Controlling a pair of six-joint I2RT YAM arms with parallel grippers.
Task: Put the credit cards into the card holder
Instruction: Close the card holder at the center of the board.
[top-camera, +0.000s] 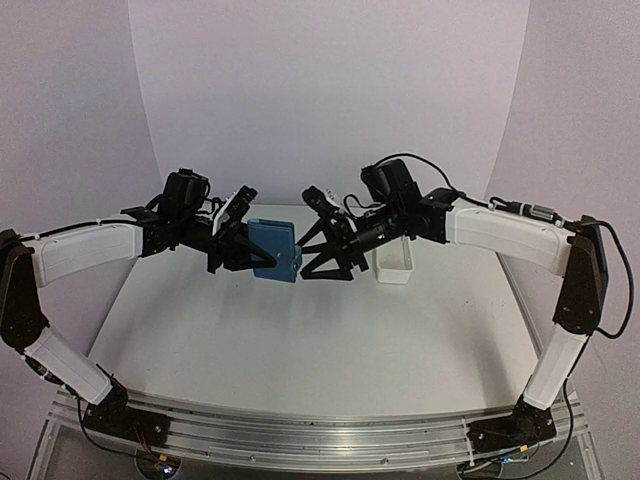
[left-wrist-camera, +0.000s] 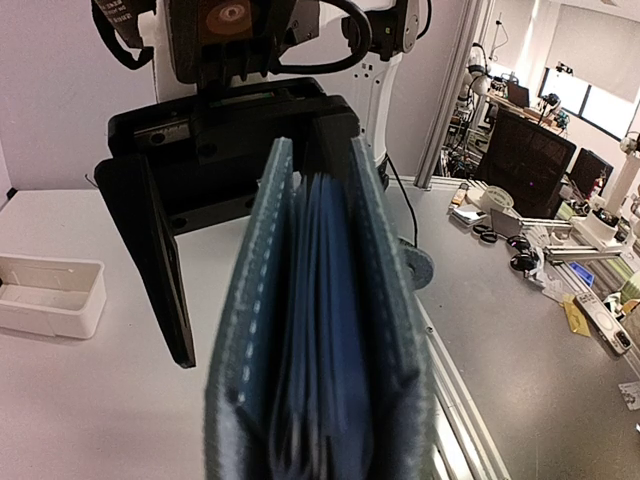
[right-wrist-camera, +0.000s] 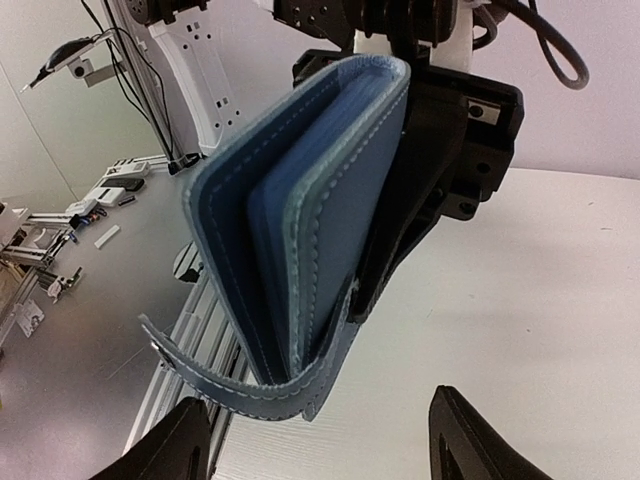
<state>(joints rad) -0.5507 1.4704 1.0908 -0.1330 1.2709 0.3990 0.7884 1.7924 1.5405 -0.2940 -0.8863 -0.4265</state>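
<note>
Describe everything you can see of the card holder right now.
The card holder is a small blue folding wallet, leather-like, with pale stitching along its edges. It is held up in the air, nearly closed, covers slightly parted, blue pocket pages showing between them. Its strap hangs loose and unfastened at the lower edge. The left gripper is shut on it, black fingers clamping one side. The right gripper faces it with jaws open, not touching it.

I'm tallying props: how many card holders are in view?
1. The card holder hangs above the table, held by the left fingers, facing the open right fingers. No second one shows.
</note>
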